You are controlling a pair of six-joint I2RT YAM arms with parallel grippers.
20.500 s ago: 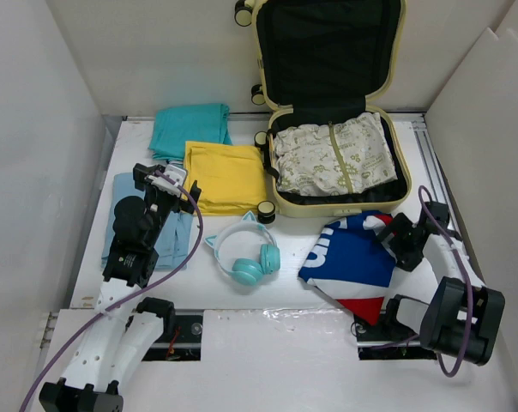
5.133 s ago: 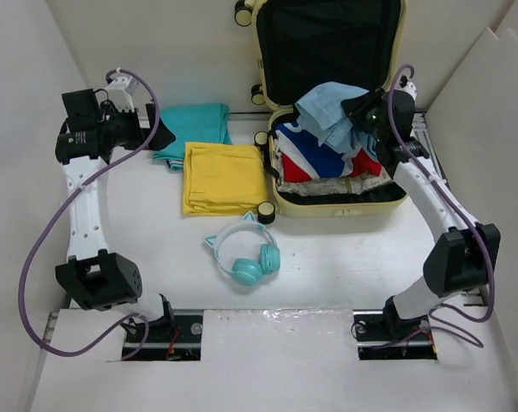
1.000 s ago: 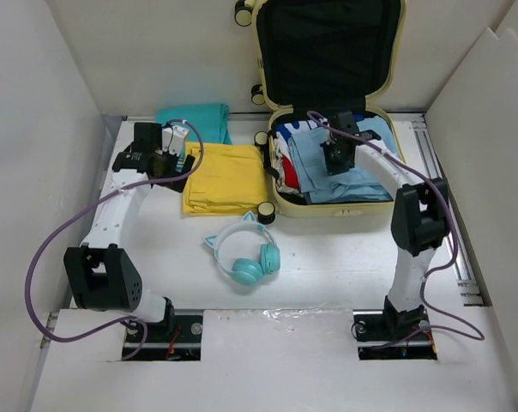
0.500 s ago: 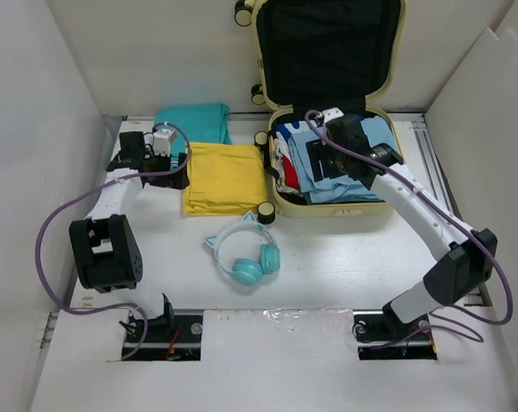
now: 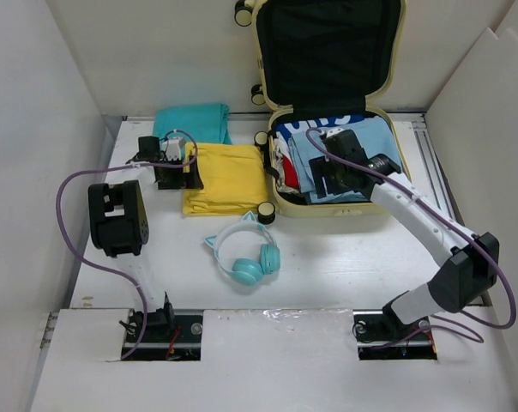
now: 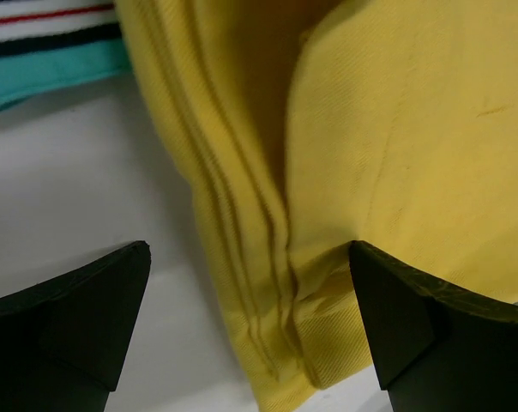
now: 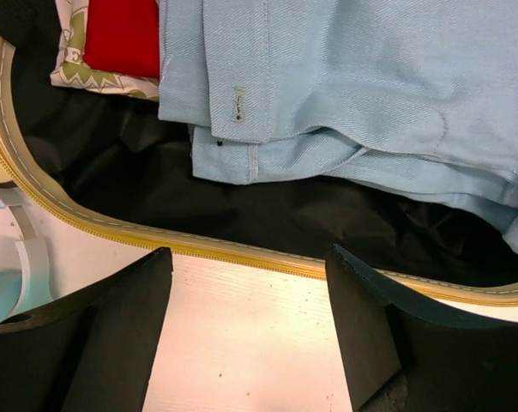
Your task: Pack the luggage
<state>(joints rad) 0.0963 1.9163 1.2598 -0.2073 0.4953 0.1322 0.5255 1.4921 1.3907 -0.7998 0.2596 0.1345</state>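
The luggage [image 5: 334, 209], a pale-yellow suitcase, lies open at the back of the table with its black-lined lid up against the wall. A light-blue garment [image 5: 349, 159] lies on top inside it, over red, blue and patterned cloth. My right gripper [image 5: 332, 178] hangs open over the luggage's near rim [image 7: 242, 255] with nothing between its fingers; in the right wrist view the gripper [image 7: 249, 257] is just short of the light-blue garment [image 7: 353, 77]. My left gripper [image 5: 177, 163] stands open, straddling the left edge of a folded yellow cloth [image 5: 229, 176]. In the left wrist view the gripper [image 6: 249, 253] has the yellow cloth [image 6: 388, 129] between its jaws.
A folded teal cloth [image 5: 190, 120] lies behind the yellow one; its striped hem [image 6: 45, 73] shows in the left wrist view. Teal-and-white cat-ear headphones [image 5: 244, 253] sit on the table in front of the luggage. White walls close in the left, right and back.
My right gripper has opened, let go of the light-blue garment and drawn back to the luggage's near rim. My left gripper has come down onto the yellow cloth's edge.
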